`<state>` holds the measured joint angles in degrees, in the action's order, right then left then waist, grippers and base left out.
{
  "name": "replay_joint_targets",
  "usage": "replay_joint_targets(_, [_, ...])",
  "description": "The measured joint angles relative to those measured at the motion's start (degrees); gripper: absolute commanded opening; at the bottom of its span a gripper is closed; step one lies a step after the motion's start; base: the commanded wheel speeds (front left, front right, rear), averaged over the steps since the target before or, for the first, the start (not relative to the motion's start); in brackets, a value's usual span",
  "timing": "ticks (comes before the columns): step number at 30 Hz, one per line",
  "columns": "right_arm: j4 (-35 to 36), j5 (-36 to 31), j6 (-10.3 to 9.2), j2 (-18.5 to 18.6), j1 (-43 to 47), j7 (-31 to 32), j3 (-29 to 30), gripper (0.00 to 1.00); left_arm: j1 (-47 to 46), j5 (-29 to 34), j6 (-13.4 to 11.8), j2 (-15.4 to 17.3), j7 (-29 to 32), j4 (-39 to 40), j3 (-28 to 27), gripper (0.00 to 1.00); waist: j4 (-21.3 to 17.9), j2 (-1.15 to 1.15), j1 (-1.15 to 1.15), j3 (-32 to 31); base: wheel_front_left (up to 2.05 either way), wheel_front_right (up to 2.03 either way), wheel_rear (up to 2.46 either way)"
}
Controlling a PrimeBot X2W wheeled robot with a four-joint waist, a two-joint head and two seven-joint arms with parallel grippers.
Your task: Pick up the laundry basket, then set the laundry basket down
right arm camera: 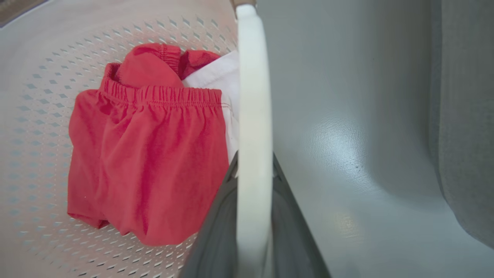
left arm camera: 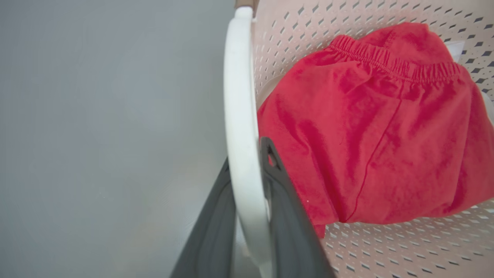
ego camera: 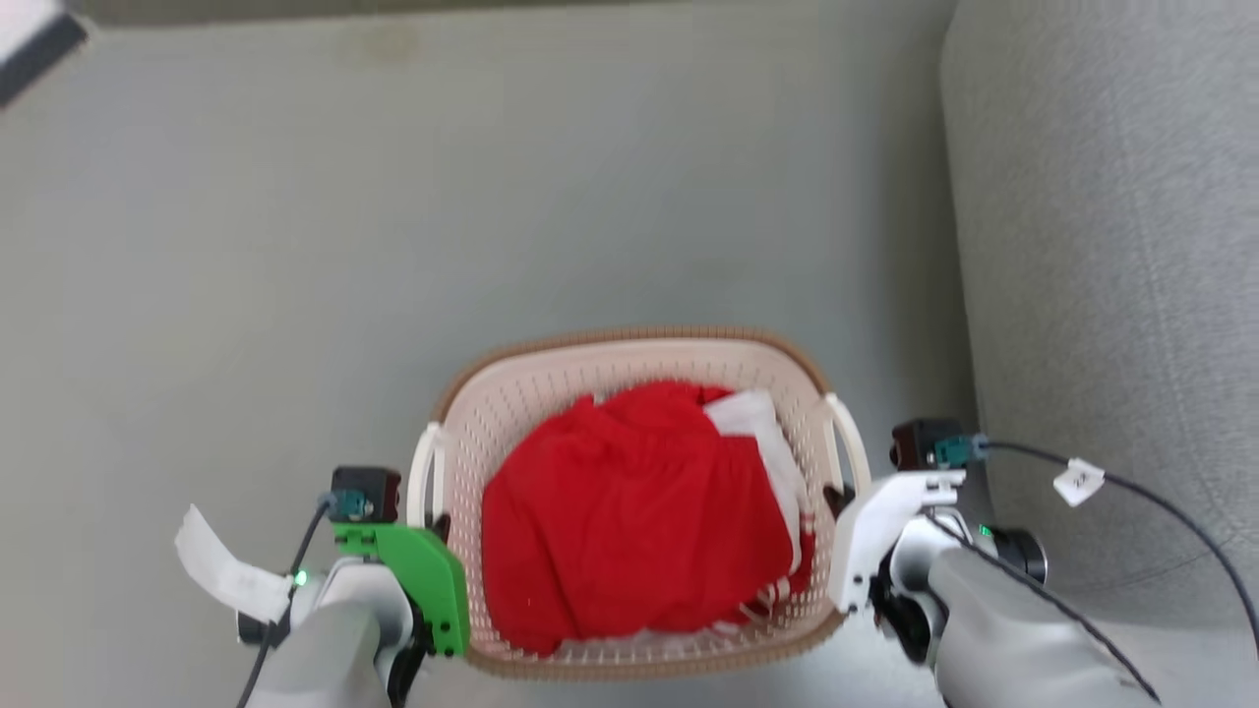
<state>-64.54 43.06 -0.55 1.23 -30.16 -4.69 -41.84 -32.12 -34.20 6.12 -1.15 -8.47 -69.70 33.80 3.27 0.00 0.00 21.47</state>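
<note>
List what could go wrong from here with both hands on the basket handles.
1. The left hand and right hand each pinch only a thin white handle; one could slip, tilting the laundry basket.
2. Uneven arm motion might spill the red garment heaped inside.
3. The right hand works close to the grey upholstery; the arm may brush it.
</note>
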Motion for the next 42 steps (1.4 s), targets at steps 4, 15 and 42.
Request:
replay_joint_targets(4, [0.60,1.24,-0.03,0.01,2.16,1.07,-1.08,0.00,1.91,-0.74,0.00,0.01,0.75,-0.20,0.22,0.00,-0.25,0.00,0.00,-3.02,0.00,0.00,0.00])
replay_joint_targets(15, [0.79,3.52,-0.04,-0.04,8.36,3.89,-3.81,0.00,8.18,-1.93,0.00,0.01,3.05,-0.60,1.68,0.00,-1.19,0.00,0.00,-10.48,0.00,0.00,0.00])
replay_joint_targets(42, [0.43,8.37,-0.62,-0.24,16.58,5.69,-7.84,0.00,15.46,-5.27,-1.10,0.15,7.69,0.78,4.10,0.00,-2.29,0.00,0.00,-22.68,0.00,0.00,0.00])
